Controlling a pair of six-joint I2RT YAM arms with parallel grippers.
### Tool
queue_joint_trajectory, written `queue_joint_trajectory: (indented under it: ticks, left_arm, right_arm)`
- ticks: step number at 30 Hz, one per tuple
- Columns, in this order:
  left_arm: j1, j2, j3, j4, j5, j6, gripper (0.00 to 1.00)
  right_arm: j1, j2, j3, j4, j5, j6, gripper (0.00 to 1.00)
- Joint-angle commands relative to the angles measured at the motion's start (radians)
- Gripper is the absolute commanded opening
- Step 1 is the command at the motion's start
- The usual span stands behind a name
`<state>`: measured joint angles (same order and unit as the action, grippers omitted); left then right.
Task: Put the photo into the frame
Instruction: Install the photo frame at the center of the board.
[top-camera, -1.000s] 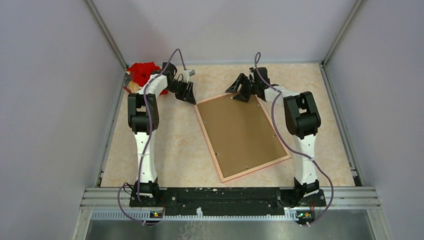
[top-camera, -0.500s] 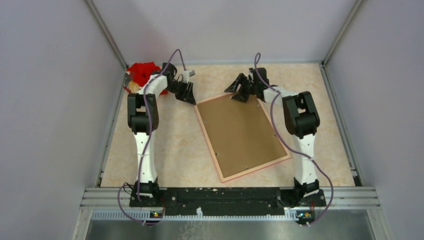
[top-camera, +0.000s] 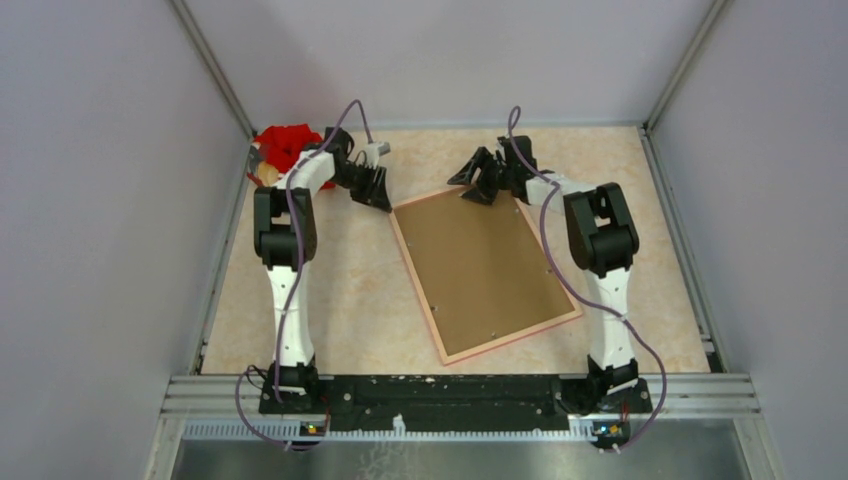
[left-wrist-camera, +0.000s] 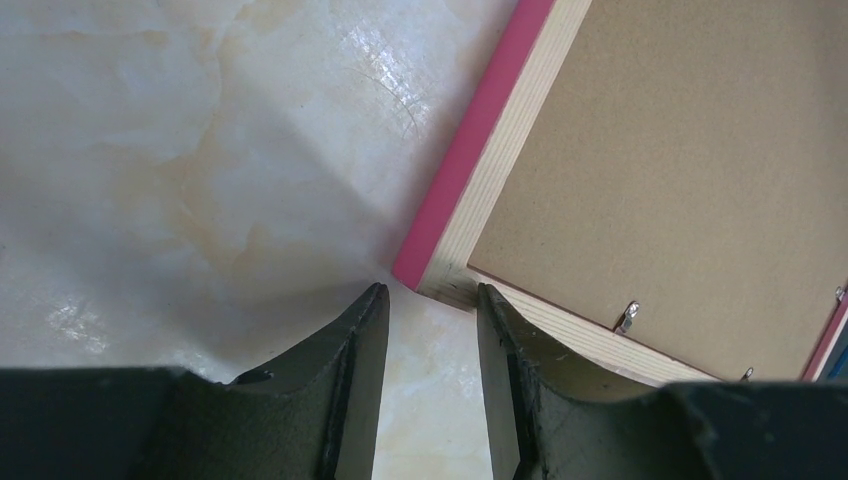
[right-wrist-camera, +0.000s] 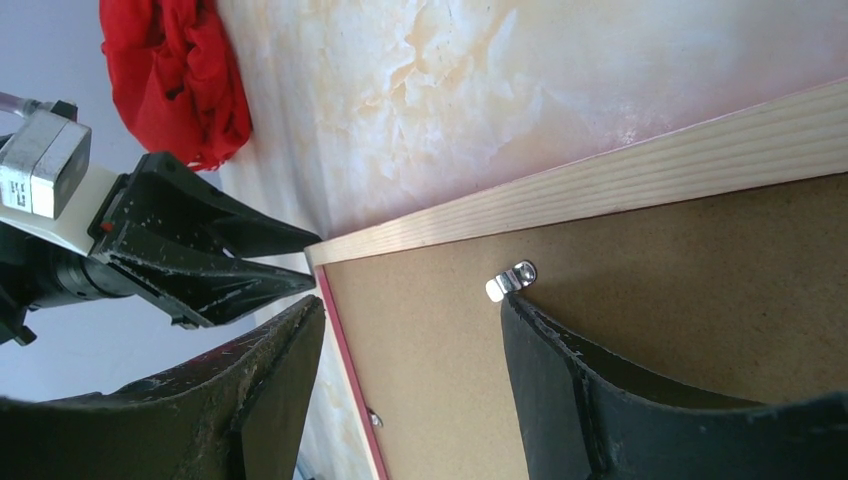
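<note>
Far left, a red cloth (top-camera: 283, 143) lies bunched in the table's (top-camera: 330, 290) far corner. The left gripper (top-camera: 373, 188) has drawn a touch leftward since a second ago; its jaws stand parted and empty, low over the table, with the frame's (left-wrist-camera: 510, 150) far-left corner just ahead of the gap. The frame (top-camera: 418, 287) itself has not moved. It lies flat, back up, mid-table and a little right of centre, with a brown board (top-camera: 485, 265) set inside the pale wood rails. Its long axis runs from far to near, slanting rightward toward the near end. The right gripper (top-camera: 478, 180) has also edged slightly left. Its jaws are released and hold nothing, hanging over the far short rail beside a metal clip (right-wrist-camera: 510, 280).
</note>
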<state>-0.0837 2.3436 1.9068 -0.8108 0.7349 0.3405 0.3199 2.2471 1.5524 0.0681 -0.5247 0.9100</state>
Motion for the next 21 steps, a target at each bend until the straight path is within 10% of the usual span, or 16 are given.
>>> queue_joint_trajectory:
  ticks: [1,21]
  left_arm:
    - [-0.005,-0.041,-0.03,-0.02,-0.04,0.029,0.45]
    - [-0.005,-0.062,-0.041,-0.03,-0.032,0.035,0.45]
  right_arm:
    - [0.013,0.025,0.016,0.022,0.055,-0.001,0.66]
    - [0.02,0.03,-0.02,0.108,0.094,0.045,0.65]
